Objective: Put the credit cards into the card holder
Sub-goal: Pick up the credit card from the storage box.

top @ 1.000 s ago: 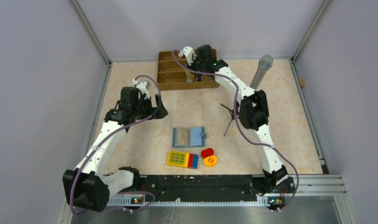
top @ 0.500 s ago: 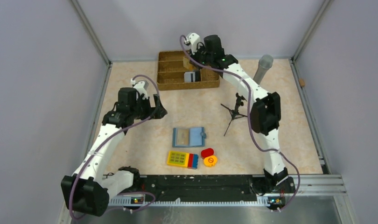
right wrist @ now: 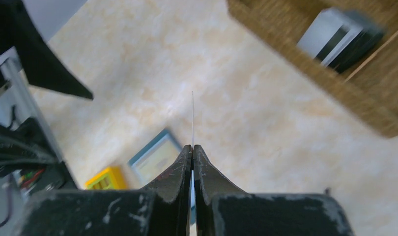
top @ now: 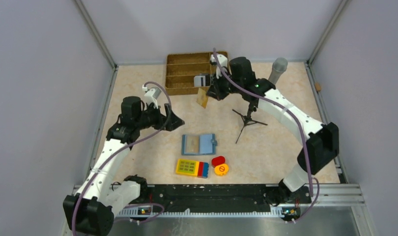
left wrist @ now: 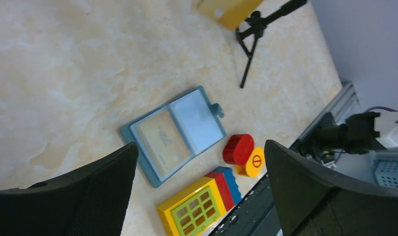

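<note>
Roughly, you are partway through. On the left, your left gripper [top: 176, 120] hangs above the table [top: 153, 147] with its fingers spread wide and nothing between them, looking down on the card holder [top: 199, 144]; that holder lies open and flat in the middle of the table, and one tan card [left wrist: 160, 138] shows in its left pocket, so I judge at least one card done; behind it, your right gripper [top: 210, 92] is pressed together on a tan-yellow card [top: 202, 98], held in the air just in front of the wicker tray [top: 180, 91] and well short of the holder; a small stack of white and black cards [top: 202, 80] waits in the tray, so this card and those are left to file. Against half a second earlier, the right gripper has come out from over the tray toward the middle, bringing the card; the left gripper has edged toward the holder; holder and stack have not moved.
</note>
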